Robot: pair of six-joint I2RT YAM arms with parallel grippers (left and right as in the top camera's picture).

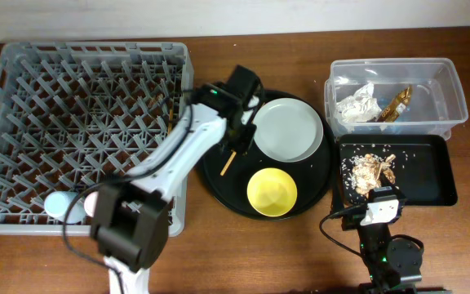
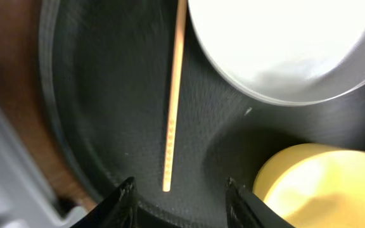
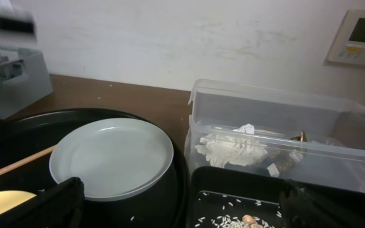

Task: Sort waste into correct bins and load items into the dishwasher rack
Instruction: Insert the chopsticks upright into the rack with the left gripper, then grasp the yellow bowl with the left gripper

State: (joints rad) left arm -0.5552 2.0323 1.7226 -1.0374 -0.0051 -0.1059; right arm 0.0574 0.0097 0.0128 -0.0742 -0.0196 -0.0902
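Note:
One wooden chopstick (image 1: 228, 162) lies on the round black tray beside the grey-white plate (image 1: 288, 129) and above the yellow bowl (image 1: 272, 192). My left gripper (image 2: 179, 196) is open, well above the tray, with the chopstick (image 2: 175, 95) still below its fingers, not gripped. The blue cup (image 1: 58, 204) and pink cup (image 1: 92, 200) sit in the grey rack (image 1: 80, 122) near its front edge. The clear tub (image 1: 394, 102) holds tissue (image 1: 356, 106) and the wrapper (image 1: 396, 102). The shallow black tray (image 1: 431, 175) holds food scraps (image 1: 371, 170). My right gripper (image 3: 182, 209) is open and empty in front of that tray.
The round black tray (image 1: 219, 184) lies between the rack and the bins. The rack's right wall stands close to my left arm. In the right wrist view the plate (image 3: 113, 158) and tub (image 3: 284, 126) lie ahead, with a wall behind them.

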